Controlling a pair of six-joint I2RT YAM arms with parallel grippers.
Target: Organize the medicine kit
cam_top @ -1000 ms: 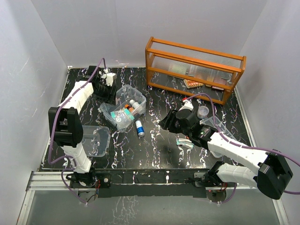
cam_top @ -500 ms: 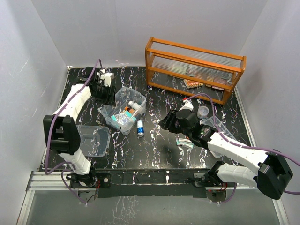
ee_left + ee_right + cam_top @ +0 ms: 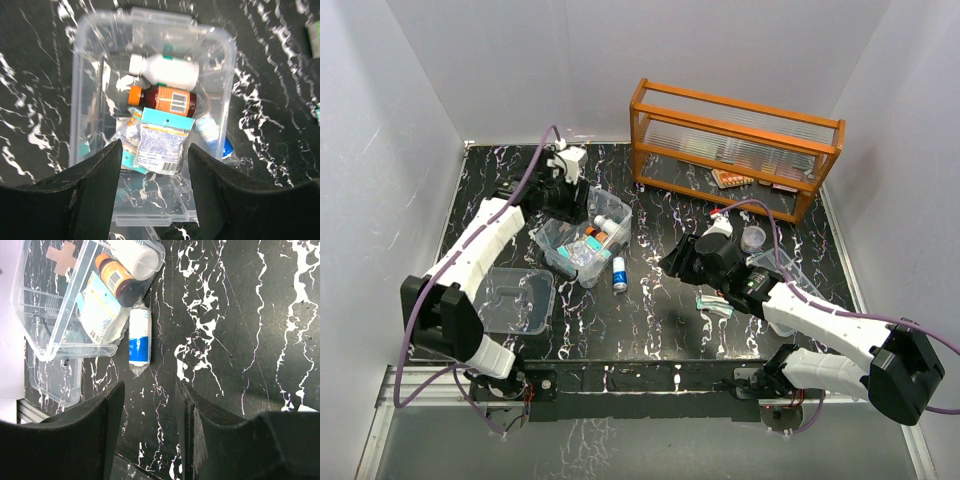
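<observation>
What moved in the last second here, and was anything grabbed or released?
The left end effector swung right to hang over the open medicine kit, its elbow dropping back toward the near edge. It took hold of nothing and is open and empty. The right end effector, the kit, the small bottle beside it and the loose lid stayed put.

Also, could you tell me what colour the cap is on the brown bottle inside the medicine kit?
Orange cap; clearest in the left wrist view.
</observation>
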